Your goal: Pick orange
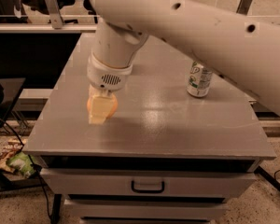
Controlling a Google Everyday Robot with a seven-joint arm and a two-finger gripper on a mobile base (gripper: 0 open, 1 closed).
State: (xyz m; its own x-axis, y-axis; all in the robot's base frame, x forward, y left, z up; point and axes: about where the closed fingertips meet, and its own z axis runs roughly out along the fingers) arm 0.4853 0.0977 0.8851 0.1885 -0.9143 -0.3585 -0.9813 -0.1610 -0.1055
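The orange [113,105] is a round, smooth fruit near the front left of the grey table [177,129]. My gripper [101,110] hangs down at a slant from the big white arm and is shut on the orange. One pale finger [100,112] covers the middle of the fruit, and the other finger is hidden behind it. The orange is held slightly above the tabletop.
A green and white soda can [199,80] stands upright at the right of the table, partly under the arm. A drawer with a black handle [148,186] is below the table's front edge. Crumpled wrappers [16,161] lie on the floor to the left.
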